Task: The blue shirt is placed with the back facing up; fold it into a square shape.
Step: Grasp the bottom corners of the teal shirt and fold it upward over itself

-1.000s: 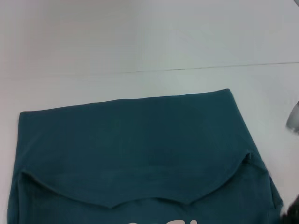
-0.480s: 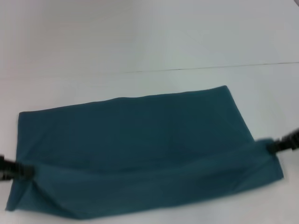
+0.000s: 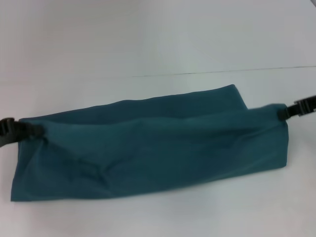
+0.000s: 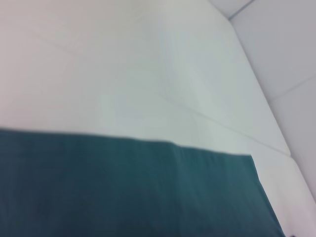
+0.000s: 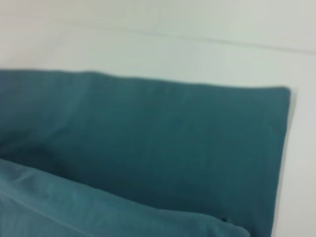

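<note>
L hand is coming in from the left edge of the head view, low over the white worktop. It's pinching the left end of the blue shirt, w/ the black fingers closed on a bunched bit of cloth, and fabric is puckering right where they're gripping.

The shirt is lying across the middle of the worktop as a long, wide band, spanning nearly from one hand to the other. Its upper folded edge is being held up off the surface betw. the two hands, sagging a little in the middle, w/ creases running diagonally down from the L grip. Lower edge is resting on the worktop nearer the robot. A second layer is showing behind the raised edge, lying flat toward the far side. Only plain teal cloth is showing, no print visible.

R hand is reaching in from the right edge, slightly farther back than the L one. It's clamping the right end of the same raised edge, fingers closed on the corner.

L wrist view is showing flat shirt cloth on the worktop. R wrist view is showing the flat layer w/ the lifted fold in front of it.
</note>
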`<state>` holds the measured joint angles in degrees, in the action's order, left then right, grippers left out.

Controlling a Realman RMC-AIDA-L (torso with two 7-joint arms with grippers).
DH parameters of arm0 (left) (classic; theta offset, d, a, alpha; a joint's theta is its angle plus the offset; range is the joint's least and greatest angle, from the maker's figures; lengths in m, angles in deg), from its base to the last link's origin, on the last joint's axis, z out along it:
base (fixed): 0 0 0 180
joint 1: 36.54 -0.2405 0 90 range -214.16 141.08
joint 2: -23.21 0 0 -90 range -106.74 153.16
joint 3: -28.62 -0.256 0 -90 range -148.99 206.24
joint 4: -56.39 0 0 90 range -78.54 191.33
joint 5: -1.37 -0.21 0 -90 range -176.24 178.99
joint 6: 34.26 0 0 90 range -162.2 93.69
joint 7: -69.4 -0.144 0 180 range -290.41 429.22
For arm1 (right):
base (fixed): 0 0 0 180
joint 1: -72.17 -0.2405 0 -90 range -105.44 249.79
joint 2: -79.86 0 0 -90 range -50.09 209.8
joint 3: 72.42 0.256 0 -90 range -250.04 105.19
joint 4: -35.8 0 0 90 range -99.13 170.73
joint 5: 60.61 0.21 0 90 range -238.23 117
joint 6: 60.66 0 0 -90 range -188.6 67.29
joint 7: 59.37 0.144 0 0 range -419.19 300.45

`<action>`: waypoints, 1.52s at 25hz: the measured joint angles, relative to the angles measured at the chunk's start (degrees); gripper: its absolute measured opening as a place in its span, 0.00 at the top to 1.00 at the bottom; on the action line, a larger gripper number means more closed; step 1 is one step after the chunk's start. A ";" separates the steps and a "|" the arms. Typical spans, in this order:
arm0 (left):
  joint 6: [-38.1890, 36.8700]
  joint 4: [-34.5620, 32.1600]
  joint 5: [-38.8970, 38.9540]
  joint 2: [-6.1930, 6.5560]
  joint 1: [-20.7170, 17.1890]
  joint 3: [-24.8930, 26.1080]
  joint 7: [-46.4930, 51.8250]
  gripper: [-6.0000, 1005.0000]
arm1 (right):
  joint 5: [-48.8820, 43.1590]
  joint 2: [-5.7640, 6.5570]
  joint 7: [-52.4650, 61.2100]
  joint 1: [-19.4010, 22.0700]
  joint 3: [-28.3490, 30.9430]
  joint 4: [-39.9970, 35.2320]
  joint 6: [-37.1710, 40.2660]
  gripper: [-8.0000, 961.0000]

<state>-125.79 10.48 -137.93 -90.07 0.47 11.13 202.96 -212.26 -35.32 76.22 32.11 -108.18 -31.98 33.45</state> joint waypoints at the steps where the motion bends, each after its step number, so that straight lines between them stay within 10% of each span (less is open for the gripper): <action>1: 1.10 0.42 0.10 -0.06 0.29 -0.03 -0.13 0.87 | -0.10 -0.06 0.53 -0.28 -0.29 0.19 -0.94 0.87; 38: 33.67 5.34 0.36 -4.46 4.95 -10.88 -3.18 0.78 | -9.40 -1.49 13.76 -8.14 -14.90 17.53 -34.68 0.87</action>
<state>-92.12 15.82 -137.57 -94.53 5.42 0.25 199.78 -221.66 -36.80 89.98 23.97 -123.08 -14.45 -1.23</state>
